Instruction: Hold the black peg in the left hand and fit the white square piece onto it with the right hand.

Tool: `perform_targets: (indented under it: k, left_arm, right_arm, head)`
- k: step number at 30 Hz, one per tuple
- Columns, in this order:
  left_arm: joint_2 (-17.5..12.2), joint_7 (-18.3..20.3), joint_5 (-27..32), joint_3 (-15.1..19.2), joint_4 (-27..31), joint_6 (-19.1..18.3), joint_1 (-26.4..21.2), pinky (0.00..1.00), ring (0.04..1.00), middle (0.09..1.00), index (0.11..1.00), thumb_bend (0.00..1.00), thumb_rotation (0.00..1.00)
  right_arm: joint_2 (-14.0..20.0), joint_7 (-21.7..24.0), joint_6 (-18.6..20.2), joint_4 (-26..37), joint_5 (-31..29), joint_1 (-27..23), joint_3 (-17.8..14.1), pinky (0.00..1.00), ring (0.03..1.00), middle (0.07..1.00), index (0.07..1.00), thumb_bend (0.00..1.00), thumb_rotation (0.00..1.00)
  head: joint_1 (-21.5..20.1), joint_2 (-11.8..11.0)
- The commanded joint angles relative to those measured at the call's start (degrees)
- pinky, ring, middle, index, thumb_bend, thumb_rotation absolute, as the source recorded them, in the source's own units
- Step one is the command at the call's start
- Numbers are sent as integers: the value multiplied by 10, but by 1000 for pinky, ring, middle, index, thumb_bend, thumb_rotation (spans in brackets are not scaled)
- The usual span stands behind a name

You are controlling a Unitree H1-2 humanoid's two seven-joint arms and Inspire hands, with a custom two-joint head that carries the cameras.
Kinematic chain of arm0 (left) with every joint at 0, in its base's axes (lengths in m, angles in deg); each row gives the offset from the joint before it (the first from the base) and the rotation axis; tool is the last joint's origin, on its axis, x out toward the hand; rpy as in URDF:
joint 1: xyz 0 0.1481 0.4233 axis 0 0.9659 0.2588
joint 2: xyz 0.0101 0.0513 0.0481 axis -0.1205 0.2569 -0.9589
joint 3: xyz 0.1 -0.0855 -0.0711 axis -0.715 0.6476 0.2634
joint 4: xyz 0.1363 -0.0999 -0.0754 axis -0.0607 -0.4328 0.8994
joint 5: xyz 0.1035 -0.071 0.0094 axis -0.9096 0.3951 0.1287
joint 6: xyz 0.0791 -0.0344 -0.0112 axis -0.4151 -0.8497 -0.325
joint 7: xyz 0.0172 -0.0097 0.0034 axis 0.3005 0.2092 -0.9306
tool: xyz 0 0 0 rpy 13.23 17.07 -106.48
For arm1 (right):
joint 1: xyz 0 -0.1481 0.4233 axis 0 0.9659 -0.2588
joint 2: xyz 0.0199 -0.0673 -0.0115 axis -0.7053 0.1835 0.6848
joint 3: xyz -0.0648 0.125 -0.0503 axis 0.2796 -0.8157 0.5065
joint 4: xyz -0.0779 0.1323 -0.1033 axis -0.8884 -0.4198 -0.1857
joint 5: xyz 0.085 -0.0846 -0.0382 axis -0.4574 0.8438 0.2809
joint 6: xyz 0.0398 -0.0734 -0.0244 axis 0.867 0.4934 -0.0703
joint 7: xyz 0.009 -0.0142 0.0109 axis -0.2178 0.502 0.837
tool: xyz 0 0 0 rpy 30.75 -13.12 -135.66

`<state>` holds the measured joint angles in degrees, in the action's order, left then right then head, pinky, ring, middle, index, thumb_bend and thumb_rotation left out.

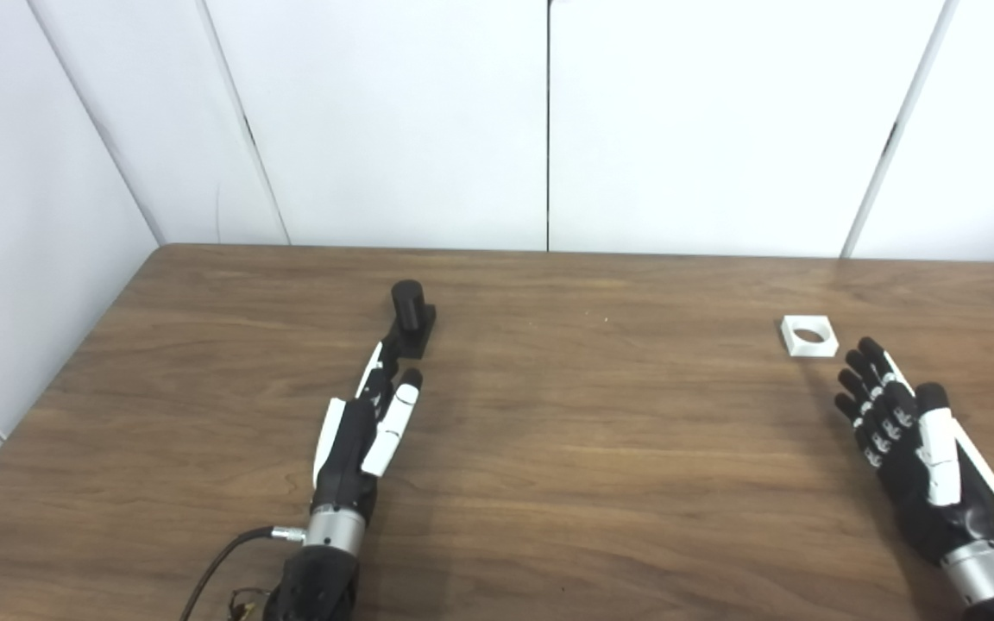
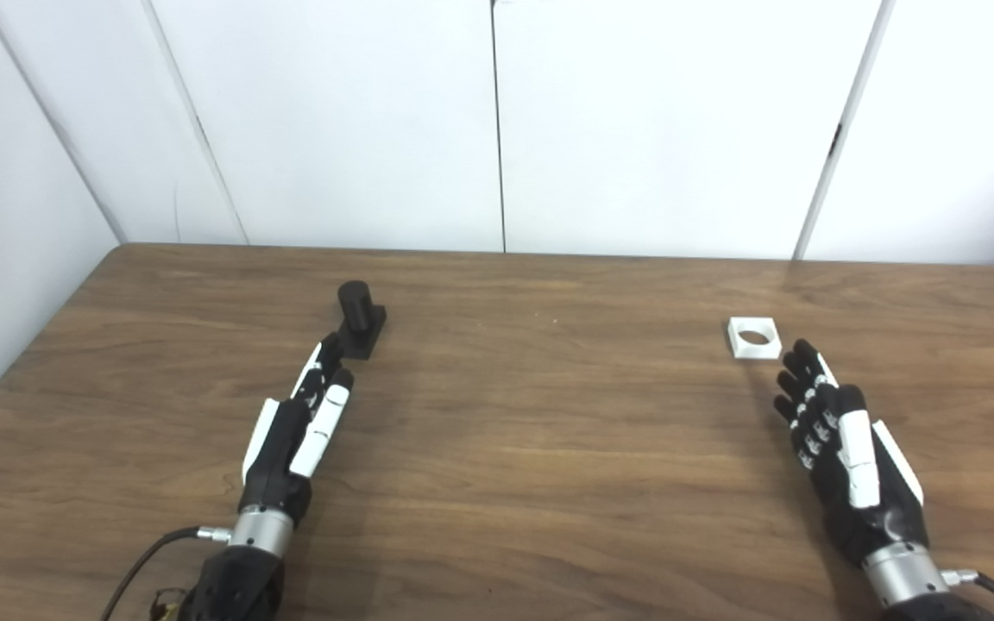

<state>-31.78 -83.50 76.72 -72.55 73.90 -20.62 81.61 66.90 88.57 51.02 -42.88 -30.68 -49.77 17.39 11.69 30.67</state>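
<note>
The black peg (image 1: 409, 316) stands upright on its square black base on the wooden table (image 1: 600, 431), left of centre. My left hand (image 1: 365, 429) lies just in front of it, fingers stretched out, fingertips almost at the base, holding nothing. The white square piece (image 1: 808, 335) with a round hole lies flat at the right. My right hand (image 1: 911, 440) hovers just in front and to the right of it, fingers spread, empty. The same peg (image 2: 358, 319) and white piece (image 2: 754, 337) show in the right eye view.
White wall panels (image 1: 549, 121) close off the back and the left side of the table. A black cable (image 1: 221, 561) trails from my left wrist at the front edge. Bare wood lies between the two hands.
</note>
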Motion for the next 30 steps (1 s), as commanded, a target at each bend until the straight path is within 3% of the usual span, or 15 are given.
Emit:
perform_targets:
  k: [1, 7, 14, 24, 30]
  left_arm:
    - [-3, -21, -20, 4, 11, 12, -17, 1000, 1000, 1000, 1000, 477, 816]
    - [-6, -31, -41, 5, 22, -1, -23, 1000, 1000, 1000, 1000, 507, 855]
    - [-13, -30, -58, 11, 45, -48, -39, 1000, 1000, 1000, 1000, 516, 869]
    - [-44, -17, -131, -5, 84, -171, -86, 1000, 1000, 1000, 1000, 534, 834]
    - [-69, -10, -163, -17, 75, -206, -111, 1000, 1000, 1000, 1000, 546, 772]
  right_arm:
    - [-2, -3, -8, 13, -2, -3, 0, 1000, 1000, 1000, 1000, 616, 1000]
    - [-3, 1, -16, 7, -4, -1, 1, 1000, 1000, 1000, 1000, 599, 1000]
    - [-7, 1, -19, -2, -4, -1, 2, 1000, 1000, 1000, 1000, 599, 1000]
    - [-9, 4, -28, -14, -3, -3, 5, 1000, 1000, 1000, 1000, 602, 1000]
    - [-10, 4, -25, -12, -3, -3, 7, 1000, 1000, 1000, 1000, 600, 1000]
  head:
    - [0, 1]
    - [0, 0]
    - [-1, 0]
    - [-1, -3]
    - [-3, -4]
